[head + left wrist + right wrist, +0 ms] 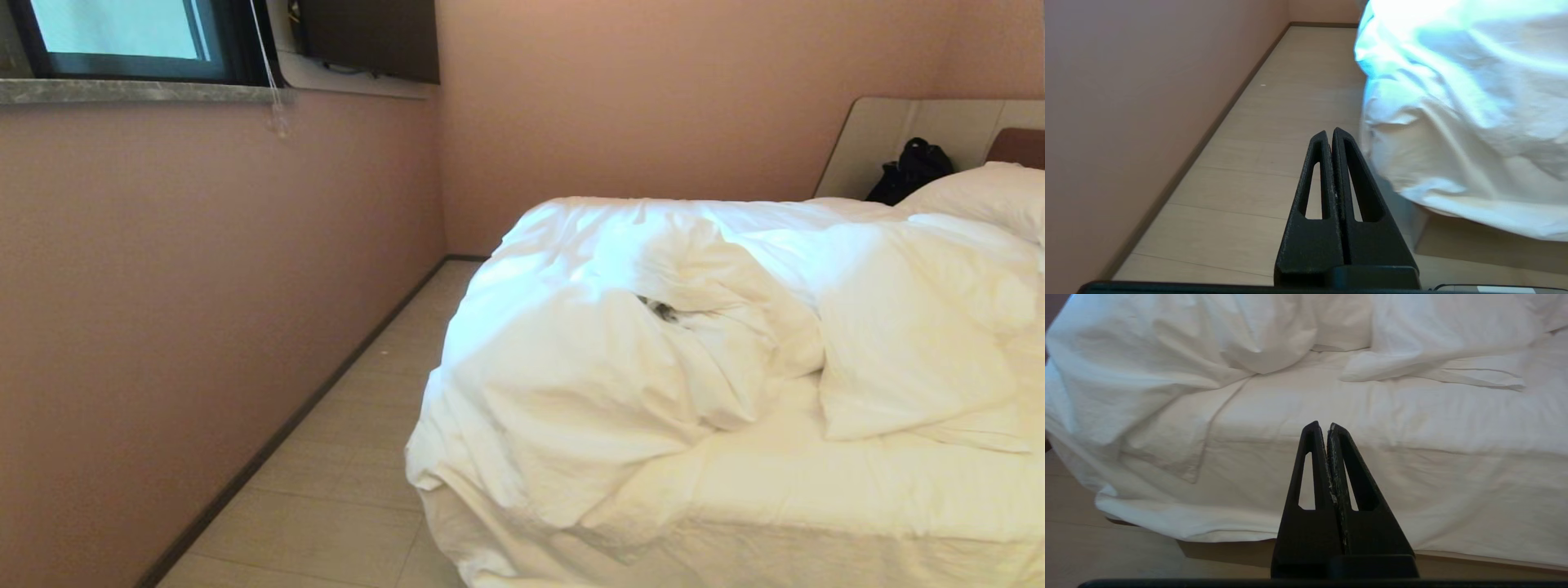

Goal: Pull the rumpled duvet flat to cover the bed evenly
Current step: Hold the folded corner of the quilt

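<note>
1. The left gripper [1329, 131] hangs low over the pale floor [1274, 155], fingers pressed together w/ nothing between them. It touches nothing.
2. Ahead of the left gripper and to its bed side is the corner of the bed [1457, 245], where white cloth hangs over the edge; the beige base shows just under the cloth. On its other side runs the pink wall [1126, 122] w/ a dark skirting strip along the floor.
3. The right gripper [1322, 425] is also closed tight and empty, pointing at the side of the bed, apart from the cloth.
4. The duvet [637, 359] lies rumpled in a big heap on the bed [816, 490], well ahead of both grippers. In the head view it is bunched toward the wall-side corner and folded over itself; the near part of the mattress shows only the flat sheet [1372, 428].
5. In the right wrist view, the folded duvet edges sit beyond the gripper tips, across the flat sheet; one loose flap hangs toward the bed corner.
6. A small dark, speckled patch [660, 309] peeks from a fold in the heap; I cannot tell what it is.
7. Other things: a pillow [988, 196] at the head end, a black bag [910, 170] beside it against the beige headboard [890, 135], a window [122, 33] w/ grey sill, a thin cord [268, 65] hanging from it, and a dark panel [371, 37] high on the wall.
8. No brand, label or readable writing is seen.
</note>
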`<state>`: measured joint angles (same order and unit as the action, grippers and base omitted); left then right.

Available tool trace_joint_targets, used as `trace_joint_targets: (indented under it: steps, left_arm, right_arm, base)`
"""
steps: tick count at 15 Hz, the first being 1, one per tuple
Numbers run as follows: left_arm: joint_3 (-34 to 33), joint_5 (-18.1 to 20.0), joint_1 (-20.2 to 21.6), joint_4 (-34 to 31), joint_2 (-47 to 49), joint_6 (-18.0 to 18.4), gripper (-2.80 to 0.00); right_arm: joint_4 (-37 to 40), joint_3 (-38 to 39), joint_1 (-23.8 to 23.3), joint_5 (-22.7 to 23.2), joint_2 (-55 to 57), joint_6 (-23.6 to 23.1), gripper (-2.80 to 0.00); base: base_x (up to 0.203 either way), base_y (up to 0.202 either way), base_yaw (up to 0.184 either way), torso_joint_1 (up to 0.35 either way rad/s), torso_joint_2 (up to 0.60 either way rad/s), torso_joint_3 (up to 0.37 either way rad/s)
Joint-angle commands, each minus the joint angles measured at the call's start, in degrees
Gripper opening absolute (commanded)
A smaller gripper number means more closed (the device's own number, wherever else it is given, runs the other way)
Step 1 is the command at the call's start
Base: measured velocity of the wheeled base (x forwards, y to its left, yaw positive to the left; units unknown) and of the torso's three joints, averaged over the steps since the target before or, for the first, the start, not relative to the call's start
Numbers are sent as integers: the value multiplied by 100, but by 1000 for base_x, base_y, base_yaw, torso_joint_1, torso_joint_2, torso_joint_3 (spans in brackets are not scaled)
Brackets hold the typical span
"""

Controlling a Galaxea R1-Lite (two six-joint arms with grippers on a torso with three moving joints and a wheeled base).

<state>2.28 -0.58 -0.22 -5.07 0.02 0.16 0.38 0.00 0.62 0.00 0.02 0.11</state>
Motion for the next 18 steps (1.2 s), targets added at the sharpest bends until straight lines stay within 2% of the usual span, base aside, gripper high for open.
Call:
trace_joint_targets:
  steps: [1,18]
  left_arm:
    - [1,-3,4,-3,6,2,-280]
    - [1,-3,-1,-3,6,2,-280]
  right_arm:
    - [6,0,-1,0,6,-2,-280]
    - [5,0,-1,0,6,-2,-280]
  base:
    - [0,-188,-2,5,0,2]
    - [0,-192,0,3,2,3]
